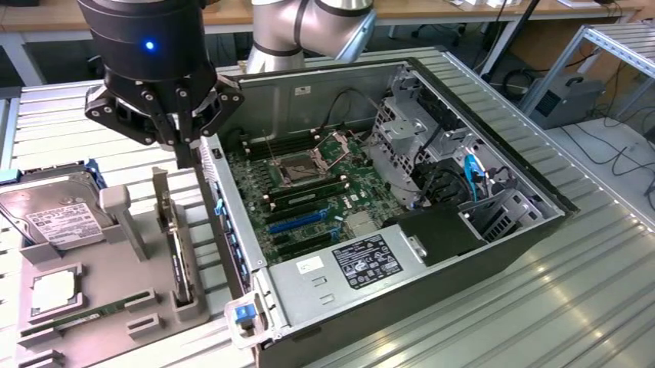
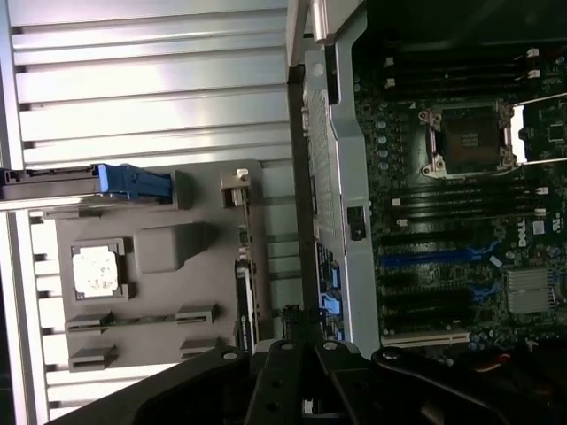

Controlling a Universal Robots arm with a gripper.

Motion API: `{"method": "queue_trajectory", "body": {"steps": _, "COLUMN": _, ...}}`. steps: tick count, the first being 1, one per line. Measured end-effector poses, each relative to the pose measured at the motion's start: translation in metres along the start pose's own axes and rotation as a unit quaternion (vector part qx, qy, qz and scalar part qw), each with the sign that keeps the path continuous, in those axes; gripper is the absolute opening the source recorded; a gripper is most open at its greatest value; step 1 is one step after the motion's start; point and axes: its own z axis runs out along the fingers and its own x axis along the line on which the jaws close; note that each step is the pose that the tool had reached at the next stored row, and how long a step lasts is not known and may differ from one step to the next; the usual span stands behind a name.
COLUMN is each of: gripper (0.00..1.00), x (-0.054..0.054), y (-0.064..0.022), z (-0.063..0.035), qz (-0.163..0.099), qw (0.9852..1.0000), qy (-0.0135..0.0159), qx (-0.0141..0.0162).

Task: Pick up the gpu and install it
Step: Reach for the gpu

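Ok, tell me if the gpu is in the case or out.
Out: the gpu stands on edge in the grey holder beside the case.

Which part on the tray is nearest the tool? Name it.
The gpu, standing on edge at the tray's side by the case, just below the tool; hard drive, CPU and memory stick sit farther off.

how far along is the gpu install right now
Nothing looks done yet: the gpu stands on edge in the gray holder, outside the computer case. In hand: nothing; the gripper is shut and hangs above the gpu, not gripping it. Left: the pickup and the install; the blue slots on the motherboard are bare.
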Motion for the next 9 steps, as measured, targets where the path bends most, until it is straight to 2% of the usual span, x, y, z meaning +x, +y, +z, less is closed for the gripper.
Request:
{"method": "queue_trajectory", "body": {"steps": 4, "gripper": 0.11, "x": 0.004, "y": -0.0062, "z": 0.0001, "qz": 0.000, "qw": 1.0000, "qy": -0.0001, "qx": 0.0003}}
{"method": "queue_trajectory", "body": {"steps": 9, "gripper": 0.11, "x": 0.015, "y": -0.0081, "z": 0.0005, "qz": 0.000, "qw": 1.0000, "qy": -0.0001, "qx": 0.0003}}
